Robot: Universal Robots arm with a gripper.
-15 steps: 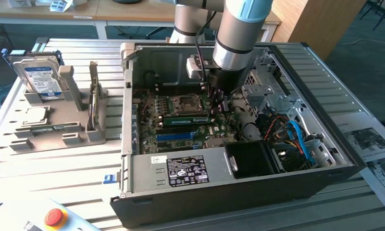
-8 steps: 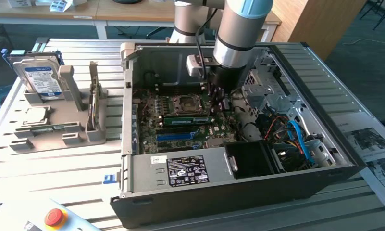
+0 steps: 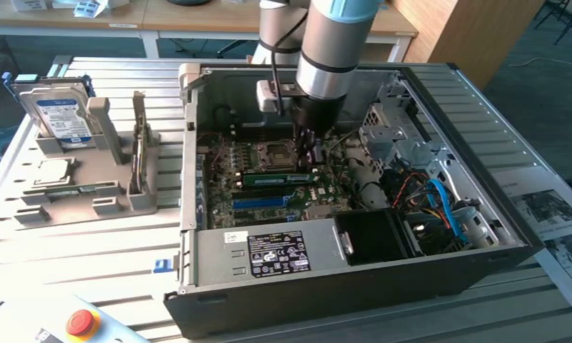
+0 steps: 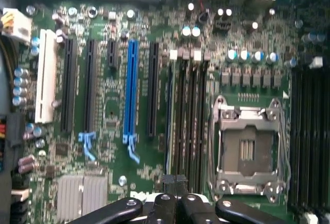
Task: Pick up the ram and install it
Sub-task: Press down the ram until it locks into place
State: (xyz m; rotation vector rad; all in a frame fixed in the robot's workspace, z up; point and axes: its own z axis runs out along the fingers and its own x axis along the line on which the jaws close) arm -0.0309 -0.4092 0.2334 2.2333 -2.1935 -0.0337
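- The gripper [image 3: 310,146] is lowered inside the open computer case [image 3: 514,246], its fingers fully closed
- The ram [image 3: 276,178] is seen standing in a slot on the motherboard [image 4: 108,105], just below the gripper

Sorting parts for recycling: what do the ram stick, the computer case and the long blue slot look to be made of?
The ram looks like green laminate circuit board, matte, standing in the motherboard. The computer case looks like bare grey sheet metal, with folded edges and a dull sheen. The long blue slot looks like moulded plastic, evenly coloured and slightly glossy.
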